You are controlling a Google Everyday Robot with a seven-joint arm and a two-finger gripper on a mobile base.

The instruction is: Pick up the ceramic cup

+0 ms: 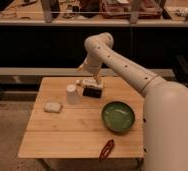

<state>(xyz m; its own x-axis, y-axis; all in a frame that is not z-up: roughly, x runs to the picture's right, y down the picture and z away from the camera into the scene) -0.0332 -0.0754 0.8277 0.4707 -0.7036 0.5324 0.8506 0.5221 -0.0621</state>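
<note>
The ceramic cup (73, 94) is small, plain white and handleless, standing on the left middle of the wooden table (62, 135). My white arm reaches in from the right, bends high and comes down over the back of the table. My gripper (89, 80) hangs at the end of it, just right of and behind the cup, above a dark box. It is apart from the cup and holds nothing that I can see.
A dark box with a white bottle behind it lies right of the cup. A wide green bowl (118, 116) sits at the right. A pale sponge-like block (52, 106) lies left. A red tool (107, 148) lies at the front edge. Dark shelving stands behind.
</note>
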